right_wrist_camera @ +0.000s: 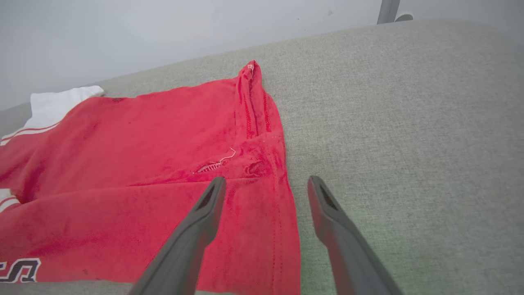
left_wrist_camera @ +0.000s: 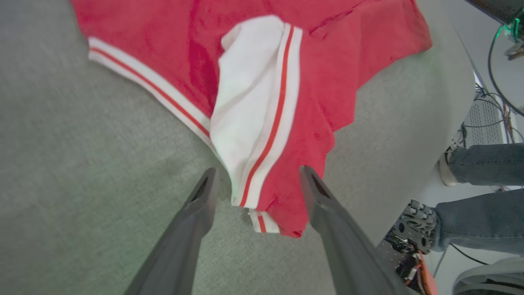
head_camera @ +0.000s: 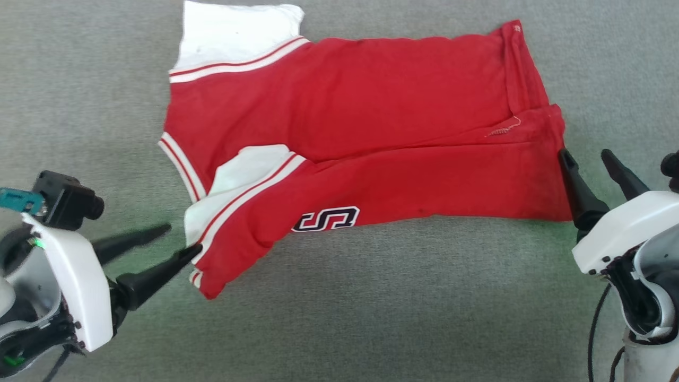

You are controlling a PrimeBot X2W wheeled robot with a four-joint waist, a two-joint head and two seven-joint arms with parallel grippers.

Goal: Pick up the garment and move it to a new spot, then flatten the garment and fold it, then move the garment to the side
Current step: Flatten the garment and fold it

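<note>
- Left gripper (head_camera: pixel 183 239), at 8 o'clock in my head view: jaws wide, holding nothing, tips flanking a sleeve corner of the garment (head_camera: pixel 371 132).
- Right gripper (head_camera: pixel 583 154), at 3 o'clock: jaws wide, empty, straddling the hem edge.
- Garment lies at centre, near long edge folded over, sleeves toward 9 o'clock.
- I judge folding is in hand; next I need fresh grips for a second fold.
- Table (head_camera: pixel 371 318): grey woven cover. Left wrist view: a person's legs (left_wrist_camera: pixel 483 221) at 4 o'clock, cables (left_wrist_camera: pixel 495 82) at 2.

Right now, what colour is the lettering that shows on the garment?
Black lettering with a white outline, on the red garment; it shows best in the head view.
</note>
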